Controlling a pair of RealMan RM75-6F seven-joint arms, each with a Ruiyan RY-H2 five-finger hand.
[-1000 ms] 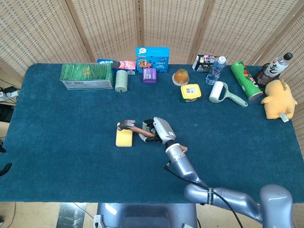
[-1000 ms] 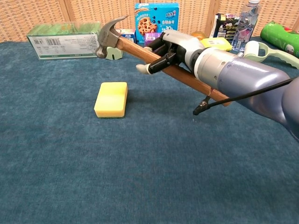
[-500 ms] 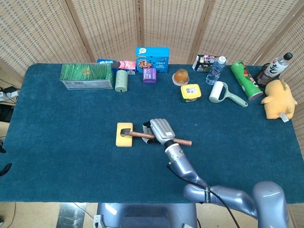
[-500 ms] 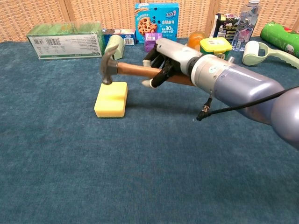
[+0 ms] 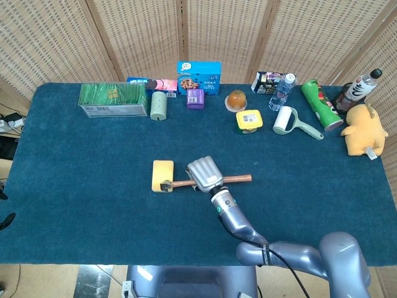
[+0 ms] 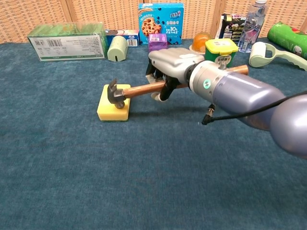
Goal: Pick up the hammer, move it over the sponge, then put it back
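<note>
Hammer (image 6: 144, 89) sits low at centre frame in the chest view, its dark head (image 6: 115, 94) now down over the near right corner of the sponge (image 6: 113, 102). A second ago that head was raised high and tilted toward the upper left; half a second ago it hung above the sponge's far edge. It has swung down and toward the camera since. Whether the head touches the foam or only hovers on it I cannot tell.

Further right, the right hand (image 6: 173, 67) grips the wooden handle mid-length, fingers (image 6: 163, 91) curled under it, and the handle's end sticks out past the forearm toward the upper right. The left hand shows only its dark fingertips, at the left edge of the head view.

Judging by this, the over-the-sponge step is done or nearly so. What remains is setting the hammer back on the bench (image 5: 93, 186).
</note>
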